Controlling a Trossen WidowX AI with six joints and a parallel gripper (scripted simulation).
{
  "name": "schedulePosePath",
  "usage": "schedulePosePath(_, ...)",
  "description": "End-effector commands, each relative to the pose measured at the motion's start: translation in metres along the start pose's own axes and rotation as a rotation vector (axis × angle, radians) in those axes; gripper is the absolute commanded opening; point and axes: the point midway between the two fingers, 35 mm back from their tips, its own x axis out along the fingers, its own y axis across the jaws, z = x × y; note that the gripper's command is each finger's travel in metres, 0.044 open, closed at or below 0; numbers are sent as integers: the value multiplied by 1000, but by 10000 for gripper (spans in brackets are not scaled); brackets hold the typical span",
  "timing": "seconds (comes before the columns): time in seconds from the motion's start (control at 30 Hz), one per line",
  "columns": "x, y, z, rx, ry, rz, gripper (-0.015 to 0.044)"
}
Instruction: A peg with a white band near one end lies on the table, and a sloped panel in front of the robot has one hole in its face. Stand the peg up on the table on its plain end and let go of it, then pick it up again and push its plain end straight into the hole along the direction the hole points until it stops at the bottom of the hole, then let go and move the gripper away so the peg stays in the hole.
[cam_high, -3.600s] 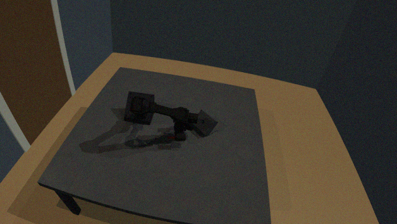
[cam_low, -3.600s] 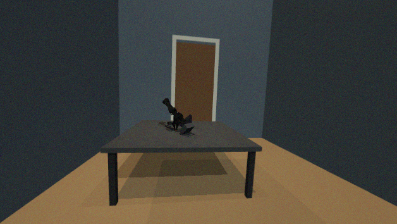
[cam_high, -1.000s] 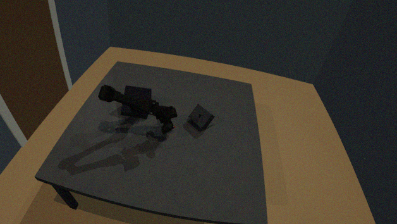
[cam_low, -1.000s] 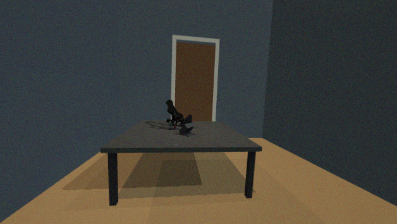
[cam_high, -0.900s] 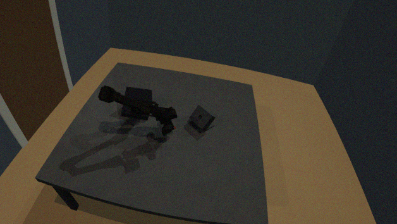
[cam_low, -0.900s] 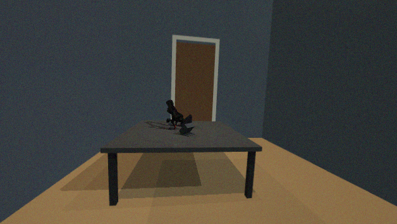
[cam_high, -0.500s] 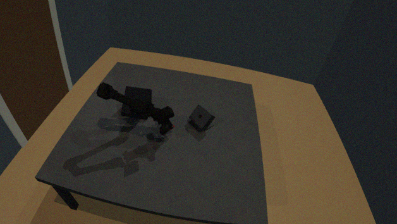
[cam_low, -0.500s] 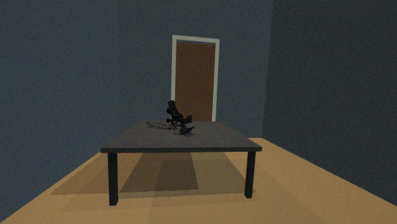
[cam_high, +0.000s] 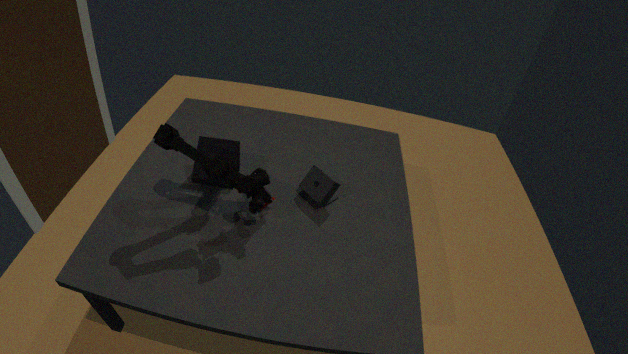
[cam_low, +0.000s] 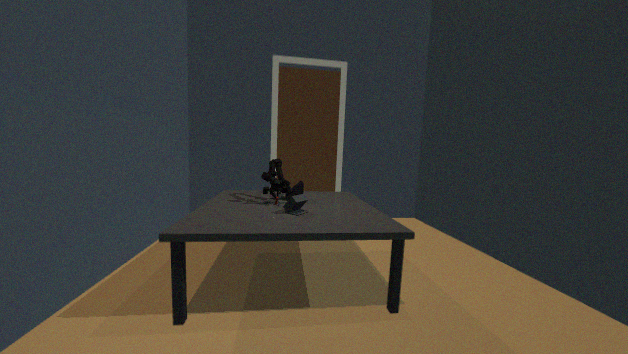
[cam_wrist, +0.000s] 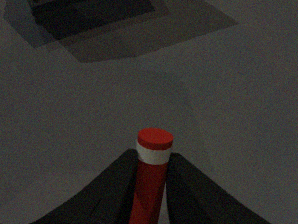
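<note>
The red peg has its white band near its upper end, which points up between the fingers in the wrist view. My gripper is shut on the peg just below the band. In the exterior view the peg looks roughly upright, low over the table. The fingers hide much of it, and I cannot tell if its plain end touches the table. The sloped panel stands apart from the gripper, with one dark hole in its face. The hole is empty.
The dark table carries the arm and the panel. A dark block stands by the arm. The panel's shadow crosses the top of the wrist view. Arm shadows lie on the table.
</note>
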Motion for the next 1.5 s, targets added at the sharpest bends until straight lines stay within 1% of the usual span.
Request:
schedulePosePath(0.0, -3, 0, -1, -4, -34, -7, 49)
schedulePosePath(1.47, -25, 0, -21, -11, -413, -4, 49)
